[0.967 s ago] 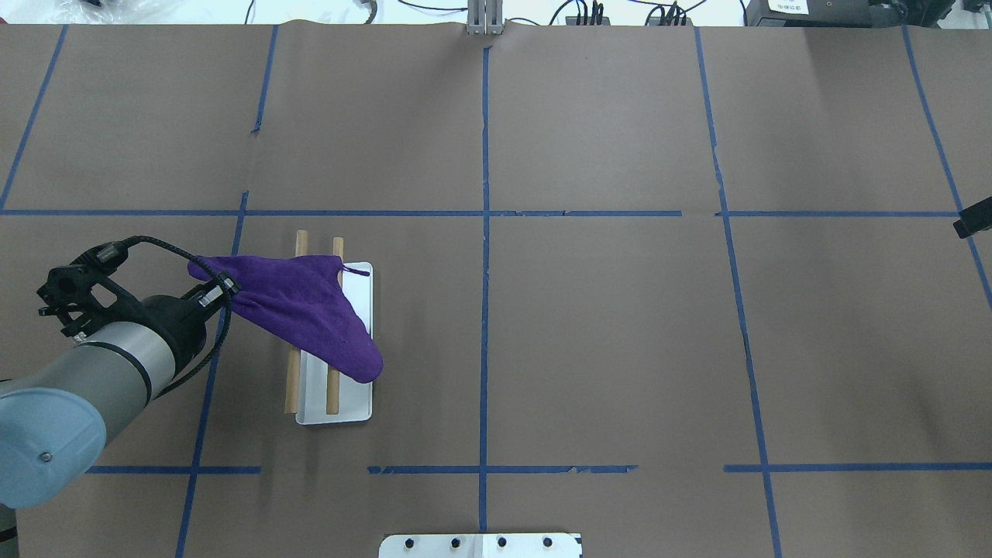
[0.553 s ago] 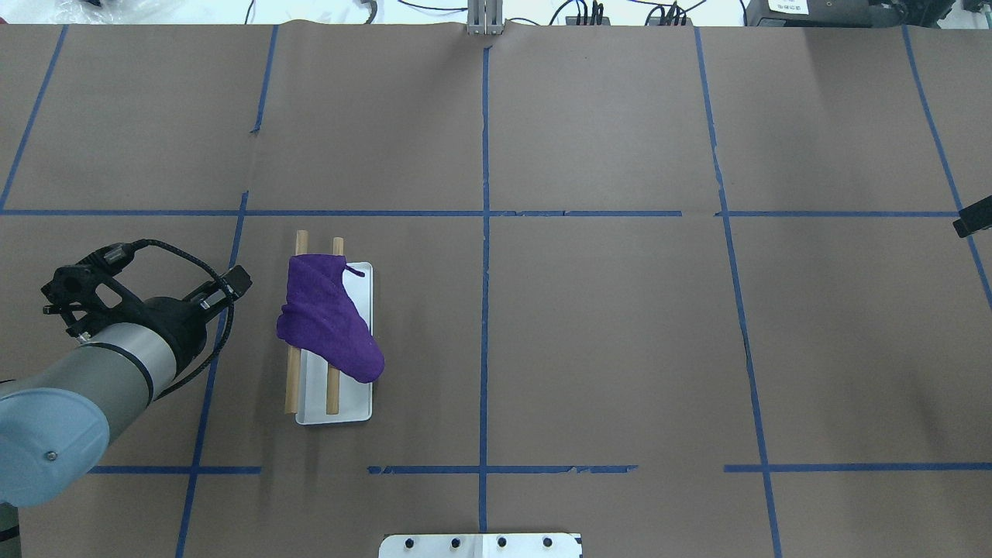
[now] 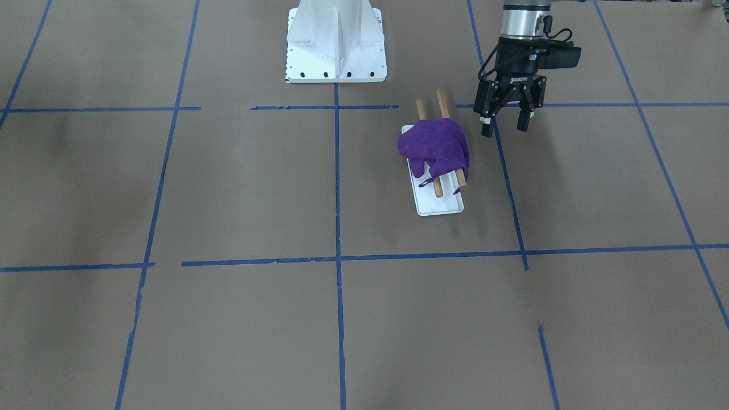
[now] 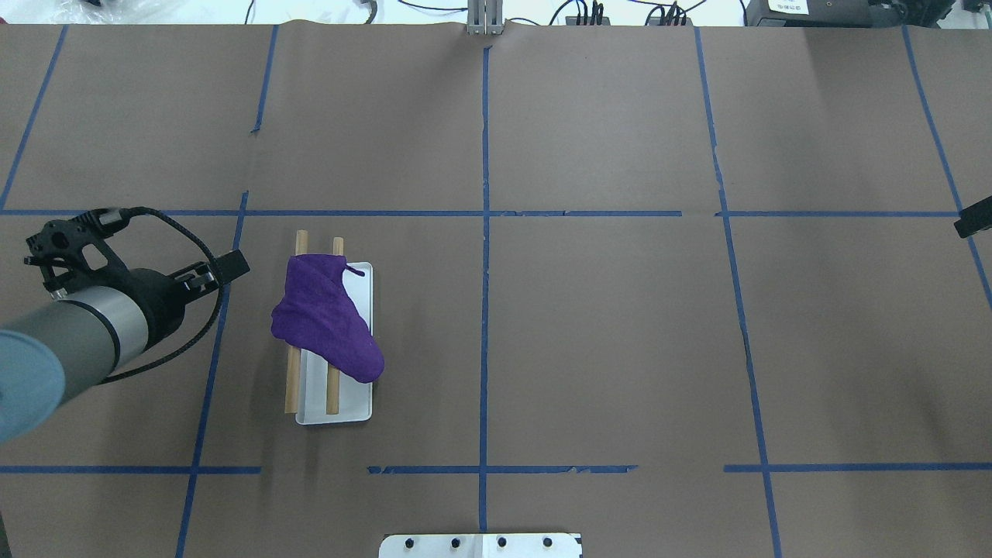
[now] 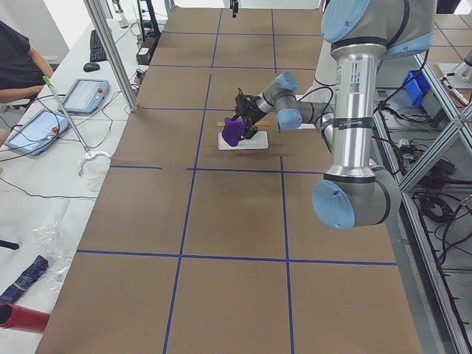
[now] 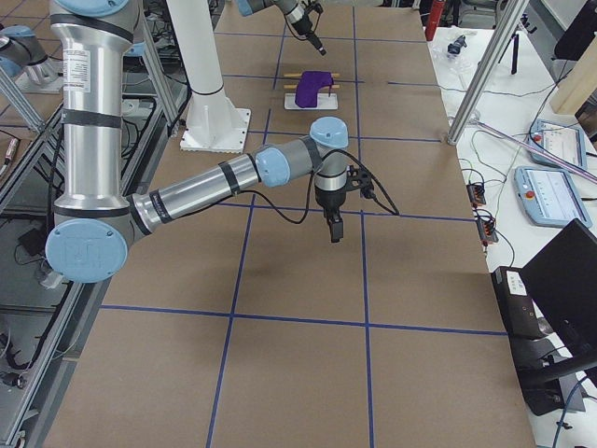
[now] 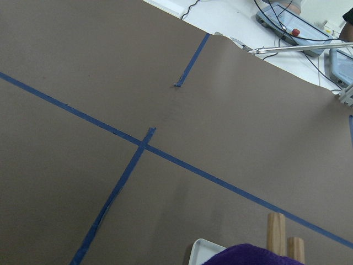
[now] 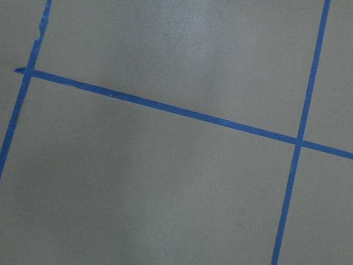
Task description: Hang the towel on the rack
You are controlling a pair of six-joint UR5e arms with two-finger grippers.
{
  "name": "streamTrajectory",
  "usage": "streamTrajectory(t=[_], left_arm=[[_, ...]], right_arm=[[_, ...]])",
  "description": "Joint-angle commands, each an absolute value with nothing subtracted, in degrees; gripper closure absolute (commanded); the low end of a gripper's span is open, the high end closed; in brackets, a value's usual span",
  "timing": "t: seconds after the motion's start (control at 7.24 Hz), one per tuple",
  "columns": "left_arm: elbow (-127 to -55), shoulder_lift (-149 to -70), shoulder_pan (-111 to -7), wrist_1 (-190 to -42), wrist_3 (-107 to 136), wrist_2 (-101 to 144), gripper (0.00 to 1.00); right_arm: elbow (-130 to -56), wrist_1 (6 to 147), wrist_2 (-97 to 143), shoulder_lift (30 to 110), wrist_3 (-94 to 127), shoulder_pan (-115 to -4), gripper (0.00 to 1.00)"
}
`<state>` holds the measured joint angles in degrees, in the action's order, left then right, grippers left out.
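while the counter (image 4: 604,325) carries the rack (image 4: 292,387), dowels running away from the robot, the purple towel (image 4: 325,325) drapes across both, near and to the right of the left gripper (image 3: 503,130), jaws open and empty. right gripper (image 6: 334,230) sits well apart, so left is nearer; can't tell how its jaws stand.

Six cameras, one table (image 4: 620,349).
The overhead camera looked forward and down from above the pedestal (image 4: 480,545); the front camera faced back steeply from across the table, with the pedestal at its top. The side cameras looked along the table from each end, farther off. Both wrist cameras sat close above the table. The four wide views and the left wrist view shared the rack (image 4: 291,387) and towel (image 4: 325,325).
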<state>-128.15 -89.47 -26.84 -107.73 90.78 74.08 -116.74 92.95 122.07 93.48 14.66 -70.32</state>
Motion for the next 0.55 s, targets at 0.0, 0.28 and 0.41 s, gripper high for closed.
streamTrajectory(t=[0.0, 0.28, 0.41], left_arm=[[-127.8, -89.2, -36.7, -107.7, 75.6, 86.8, 0.0], [-124.8, -88.6, -41.2, -107.3, 63.4, 93.1, 0.0], [-122.8, -88.7, -44.7, -107.5, 57.0, 93.3, 0.0]], right_arm=[[-114.8, 93.2, 122.0, 93.4, 14.9, -70.3, 0.0], [-113.1, 93.0, 122.6, 93.5, 14.6, -70.7, 0.0], [-111.1, 92.9, 124.3, 93.4, 14.6, -72.8, 0.0]])
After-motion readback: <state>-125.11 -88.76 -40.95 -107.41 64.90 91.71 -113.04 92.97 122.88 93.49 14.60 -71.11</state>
